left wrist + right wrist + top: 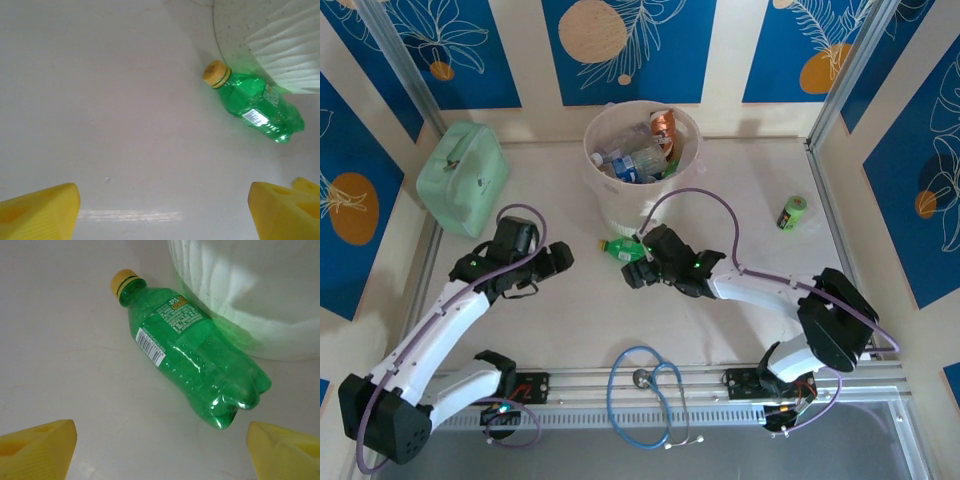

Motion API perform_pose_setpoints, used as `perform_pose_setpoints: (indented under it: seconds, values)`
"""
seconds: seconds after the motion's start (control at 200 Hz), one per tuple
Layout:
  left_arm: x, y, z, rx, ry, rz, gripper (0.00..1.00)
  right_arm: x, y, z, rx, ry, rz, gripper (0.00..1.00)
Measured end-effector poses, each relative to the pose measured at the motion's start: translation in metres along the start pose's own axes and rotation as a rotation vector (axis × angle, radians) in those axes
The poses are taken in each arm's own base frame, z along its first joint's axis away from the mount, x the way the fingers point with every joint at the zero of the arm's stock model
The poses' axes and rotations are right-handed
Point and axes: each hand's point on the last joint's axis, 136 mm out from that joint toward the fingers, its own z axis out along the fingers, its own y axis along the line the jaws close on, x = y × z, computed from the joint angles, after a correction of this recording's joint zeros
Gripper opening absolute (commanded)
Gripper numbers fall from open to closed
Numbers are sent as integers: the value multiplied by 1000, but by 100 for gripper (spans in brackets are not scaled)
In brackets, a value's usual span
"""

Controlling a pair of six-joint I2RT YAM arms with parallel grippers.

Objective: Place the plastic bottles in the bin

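Note:
A green bottle [620,248] with a yellow cap lies on its side on the table, right against the foot of the cream-white bin [605,185]. The bin holds several bottles [638,160], clear ones and an orange-labelled one. In the right wrist view the green bottle [192,354] lies just ahead of my right gripper [160,452], which is open with nothing between its yellow fingers [40,445]. My left gripper [162,210] is also open over bare table, with the green bottle [257,107] farther off to the right, by the bin's wall [260,35].
A mint-green rounded case [462,178] sits at the back left. A small green cylinder with a dark end [792,213] lies at the right. A blue stethoscope [645,395] is draped over the near rail. Metal frame posts border both sides.

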Motion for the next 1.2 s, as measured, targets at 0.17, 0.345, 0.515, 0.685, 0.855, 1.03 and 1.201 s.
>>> perform_pose_setpoints:
  seconds: [0.17, 0.345, 0.515, 0.685, 0.855, 1.03, 1.201]
  values:
    - [-5, -11, 0, 50, -14, -17, 87, 13, -11, 24, 76, 46, -56, 89]
    - [-6, -12, 0, 58, -15, -19, 87, 16, -19, 43, 138, 76, -93, 87]
    - [-7, -11, 0, 57, -17, -21, 87, 12, -1, 45, 107, 78, -128, 84]
    - [-10, -11, 4, 55, -16, -26, 88, 23, 48, 35, -4, 84, -210, 84]
    - [-12, -10, 30, 39, 36, -50, 88, 8, 62, 7, -60, 24, -169, 85]
    - [-14, -16, 47, 60, 64, -77, 87, -16, 45, -16, -55, -53, -25, 85]
    - [-15, -17, 47, 69, 59, -82, 88, 3, 32, 8, 15, 39, 62, 85]
